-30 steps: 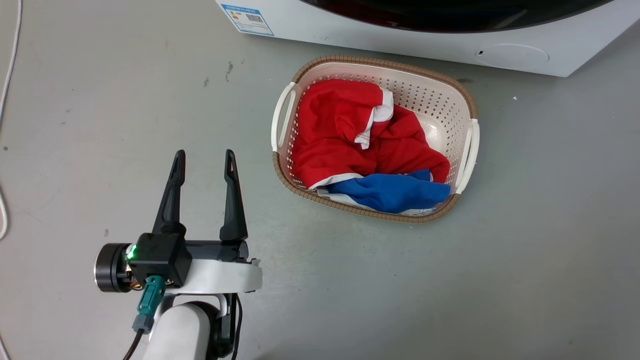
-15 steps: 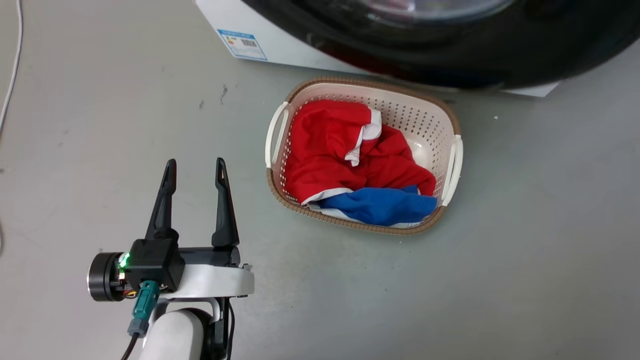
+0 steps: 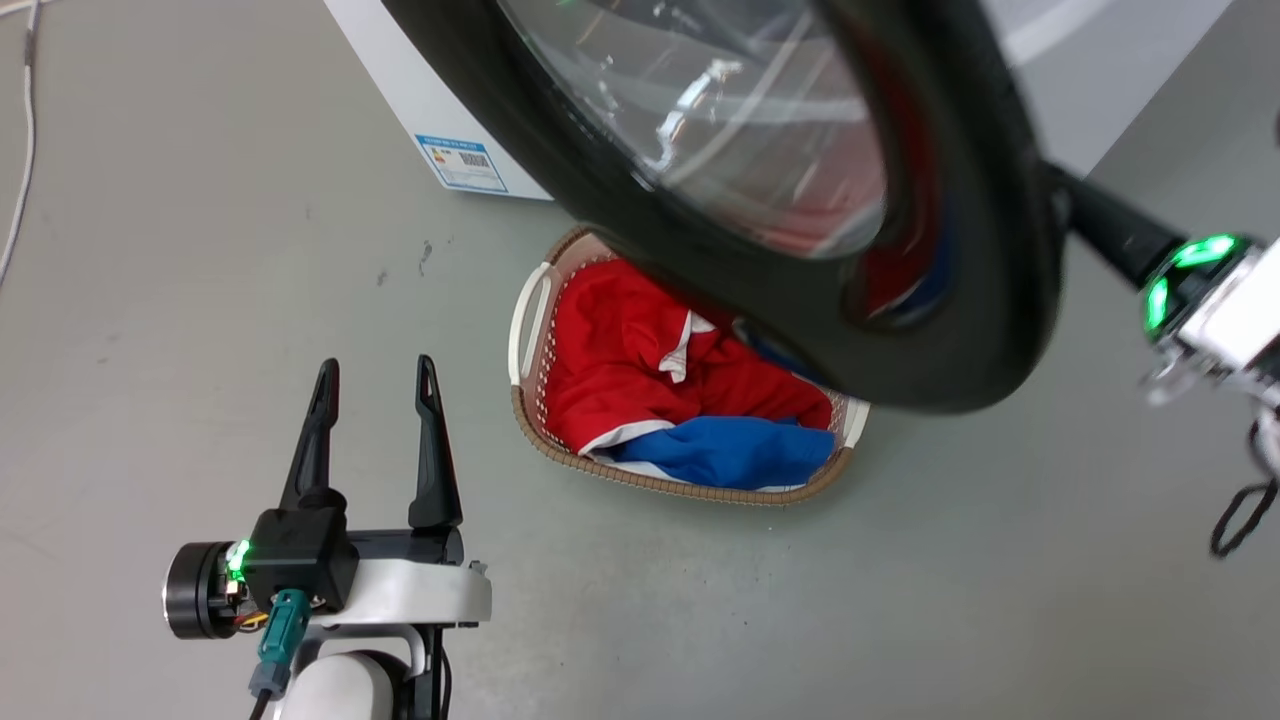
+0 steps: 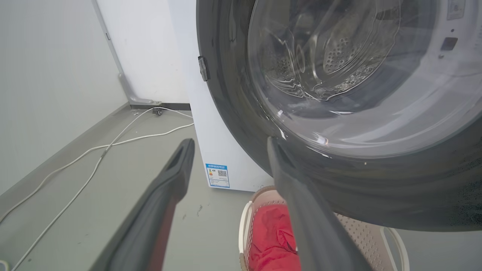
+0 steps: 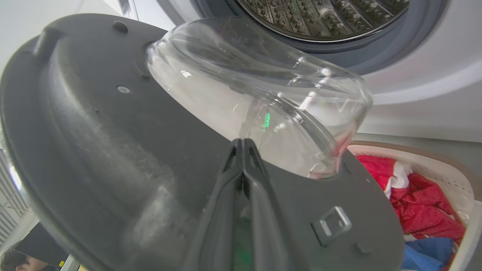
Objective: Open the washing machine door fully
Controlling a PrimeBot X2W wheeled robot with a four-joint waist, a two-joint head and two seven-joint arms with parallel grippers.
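The washing machine door (image 3: pixel 960 250), a glossy black disc with a clear glass bowl, stands swung partly out from the white washing machine (image 3: pixel 400 90) and hangs over the basket. My right gripper (image 5: pixel 243 142) is shut, its tips resting against the door's dark inner face (image 5: pixel 94 131) just below the glass bowl. In the head view its wrist (image 3: pixel 1195 280) shows at the right and its fingers run behind the door's rim. My left gripper (image 3: pixel 375 365) hovers open and empty over the floor, left of the basket. From the left wrist, the left gripper (image 4: pixel 229 142) faces the door's outer side (image 4: pixel 233 94).
A white laundry basket (image 3: pixel 530 320) with red and blue clothes sits on the grey floor under the door. A white cable (image 4: pixel 113 143) lies along the floor by the wall on the left. A person's head (image 5: pixel 11 259) shows at the right wrist view's lower left corner.
The head view has shifted upward. The door has swung further out from the machine, over the basket, and my right wrist has come into view. The left gripper stays open.
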